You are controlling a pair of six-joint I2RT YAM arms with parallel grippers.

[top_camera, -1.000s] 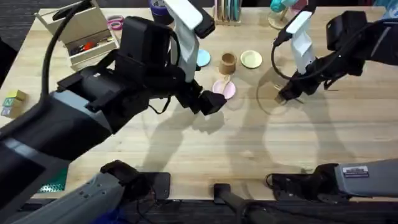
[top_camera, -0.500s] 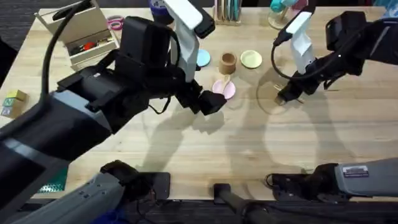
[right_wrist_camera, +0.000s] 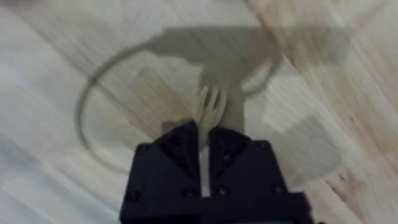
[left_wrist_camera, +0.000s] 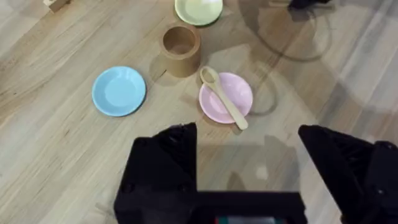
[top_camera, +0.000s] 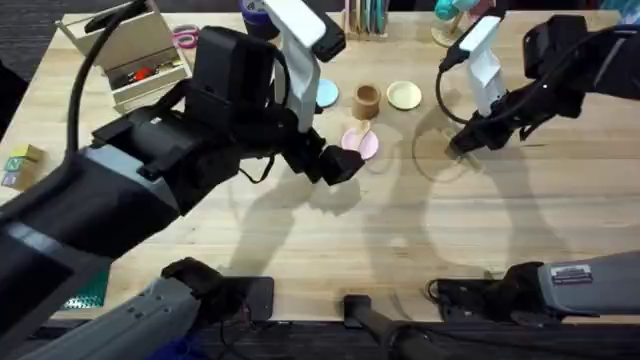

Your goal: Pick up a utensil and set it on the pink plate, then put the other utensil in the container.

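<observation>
Right end effector (right_wrist_camera: 205,146): clamped on small pale wooden fork (right_wrist_camera: 209,107), prongs projecting forward, over bare wooden worktop (top_camera: 520,215), well apart from brown wooden cylindrical cup (left_wrist_camera: 181,48). Left end effector (left_wrist_camera: 249,180): fingers apart, empty, near round pale pink plate (left_wrist_camera: 217,99) carrying pale wooden spoon (left_wrist_camera: 224,98). Risks: narrow grip letting fork pivot or slip in transit; prongs catching cup rim and tipping cup; collision with left arm alongside.

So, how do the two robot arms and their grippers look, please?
Both arms are black with bulky rounded joints, each carrying a white block-shaped segment near the wrist. Black cables loop beside them. The left gripper has two broad black angular fingers. The right gripper is black too, with small round screw heads. A grey base link with a label lies at the lower right.
</observation>
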